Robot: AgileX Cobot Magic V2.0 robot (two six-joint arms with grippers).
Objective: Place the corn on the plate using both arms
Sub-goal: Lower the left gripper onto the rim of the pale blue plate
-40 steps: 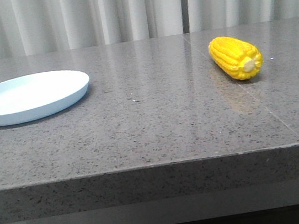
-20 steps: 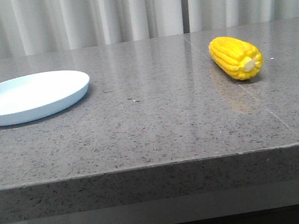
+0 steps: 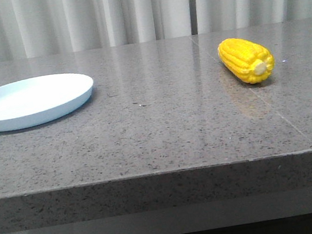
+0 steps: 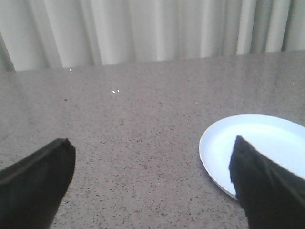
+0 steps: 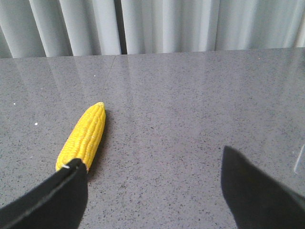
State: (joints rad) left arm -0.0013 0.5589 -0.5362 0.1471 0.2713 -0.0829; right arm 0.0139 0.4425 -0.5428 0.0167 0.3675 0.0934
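Lying on right side of table (image 3: 164,133), corn (image 3: 245,59) well apart from plate (image 3: 29,101). Looks light, stiff, glossy, likely slippery, prone to roll; grasp across middle. Right gripper (image 5: 152,191) and left gripper (image 4: 152,186) both spread, empty.

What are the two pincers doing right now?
Left pincer: open, holding nothing, high above the table.
Right pincer: open, holding nothing, high above the table.

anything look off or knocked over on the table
Nothing stands out. The corn lies intact on its side at the right, the plate sits flat and bare at the left, well apart. Both grippers' jaws are open, holding nothing.
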